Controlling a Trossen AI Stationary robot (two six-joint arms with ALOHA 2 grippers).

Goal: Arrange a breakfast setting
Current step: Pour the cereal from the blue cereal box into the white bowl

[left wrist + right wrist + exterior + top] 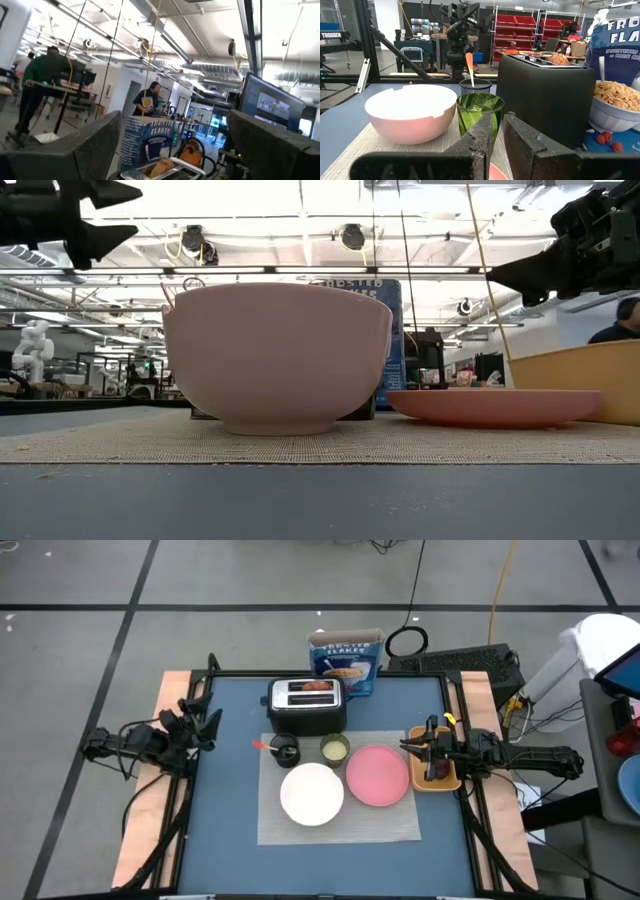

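The grey mat (340, 823) lies in the middle of the table. On it rest the white bowl (312, 793), the pink plate (377, 775), the small green cup (335, 748) and the black cup (286, 752). The red-handled spoon (469, 67) stands in the black cup. The blue cereal box (346, 660) stands upright behind the toaster. My left gripper (205, 724) is open and empty in the air over the table's left edge. My right gripper (412, 747) is shut and empty, raised between the plate and the orange tray, pointing at the green cup (480, 112).
The black-and-silver toaster (306, 705) stands at the mat's far edge with toast in its slots. The orange tray (436, 768) lies under my right arm at the table's right. Bare blue table (230, 840) lies left of the mat and in front of it.
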